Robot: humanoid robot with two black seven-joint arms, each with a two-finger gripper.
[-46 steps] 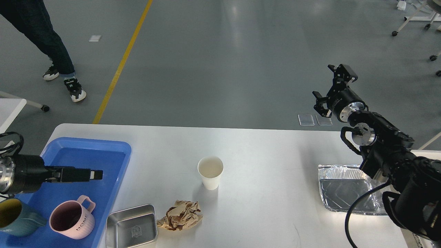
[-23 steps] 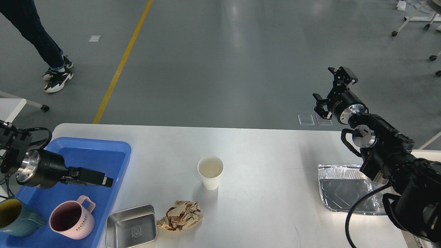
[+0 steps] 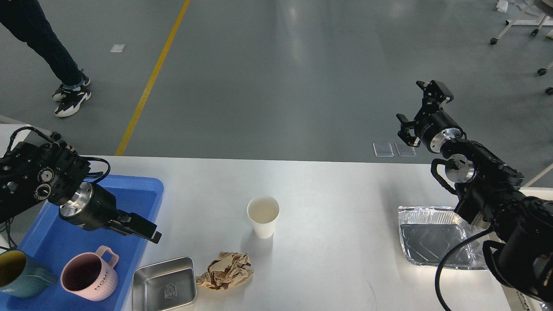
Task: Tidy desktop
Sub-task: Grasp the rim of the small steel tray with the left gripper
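The white desktop [image 3: 341, 190] holds a white paper cup [image 3: 263, 216] standing upright in the middle. A crumpled brown paper [image 3: 227, 270] and a small steel tray [image 3: 164, 285] lie near the front edge. An empty foil tray [image 3: 432, 237] lies at the right. My left gripper [image 3: 151, 235] hangs over the right rim of the blue tray [image 3: 129, 190], pointing toward the steel tray. Its fingers show as one dark bar, with nothing seen in them. My right gripper [image 3: 417, 109] is wide open and empty, raised beyond the table's far right edge.
The blue tray holds a pink mug [image 3: 88, 276] and a teal mug [image 3: 17, 272] at its front. A person's legs [image 3: 65, 82] stand on the floor at the far left. Castor legs of other furniture [image 3: 518, 21] show at the top right.
My left arm has swung right and forward over the blue tray, its gripper now tilted down toward the steel tray. My right gripper shifted slightly right. The person stepped back.
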